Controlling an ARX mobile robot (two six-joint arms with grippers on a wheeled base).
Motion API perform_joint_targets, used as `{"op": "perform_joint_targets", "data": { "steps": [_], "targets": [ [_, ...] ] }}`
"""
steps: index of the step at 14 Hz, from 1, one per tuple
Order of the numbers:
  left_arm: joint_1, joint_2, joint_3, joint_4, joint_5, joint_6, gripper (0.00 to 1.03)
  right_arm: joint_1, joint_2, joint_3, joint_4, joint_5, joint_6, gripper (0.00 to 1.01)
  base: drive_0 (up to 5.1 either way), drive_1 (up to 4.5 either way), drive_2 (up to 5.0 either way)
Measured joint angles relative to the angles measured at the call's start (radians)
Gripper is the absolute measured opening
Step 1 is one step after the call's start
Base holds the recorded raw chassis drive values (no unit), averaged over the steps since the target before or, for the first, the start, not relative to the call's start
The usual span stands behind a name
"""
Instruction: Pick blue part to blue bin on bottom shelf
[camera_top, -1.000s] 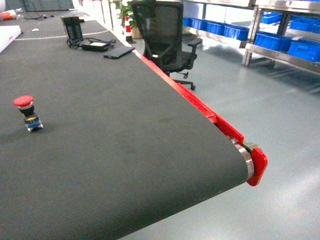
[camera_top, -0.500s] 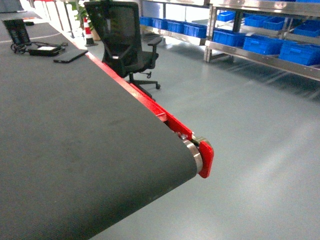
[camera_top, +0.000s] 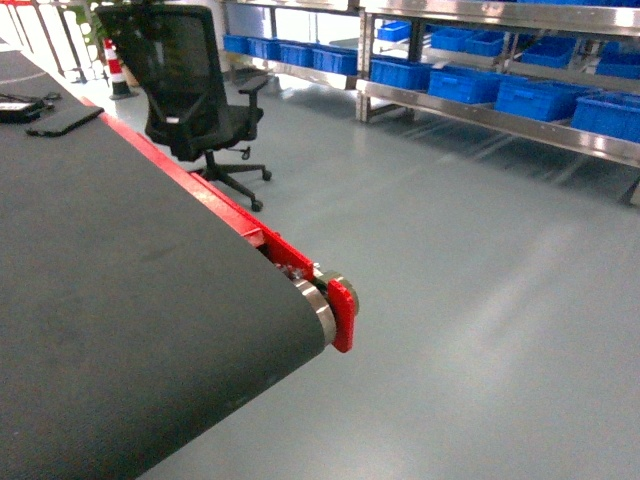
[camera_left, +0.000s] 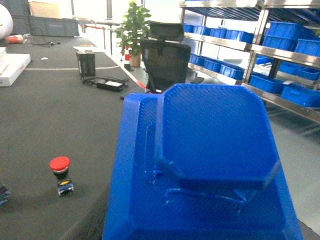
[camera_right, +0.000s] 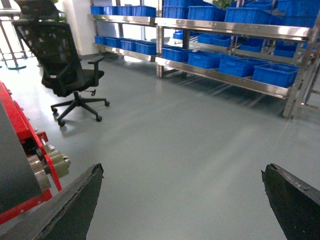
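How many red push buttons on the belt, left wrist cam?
1: the red push button stands on the belt, left of the big blue part. That part hides much of the belt, so more may be hidden.

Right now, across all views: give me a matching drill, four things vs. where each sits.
Things:
1. blue part
2. red mushroom pushbutton
3. black office chair
4. blue bins

Places:
A. on the steel rack shelves
B. standing on the dark belt
C. filling the left wrist view, close to the camera
D. on the grey floor beside the conveyor's red edge

Pairs: 1-C, 2-B, 3-D, 4-A
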Motion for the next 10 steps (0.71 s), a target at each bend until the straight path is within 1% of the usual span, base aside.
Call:
{"op": "perform_joint_targets", "data": {
  "steps": [10],
  "targets": [
    [0.0, 0.0, 0.0, 0.0, 0.0, 0.0, 0.44, 0.0, 0.0, 0.0, 0.0, 0.0, 0.0, 0.98, -1.6, -1.58, -1.6]
  ]
}}
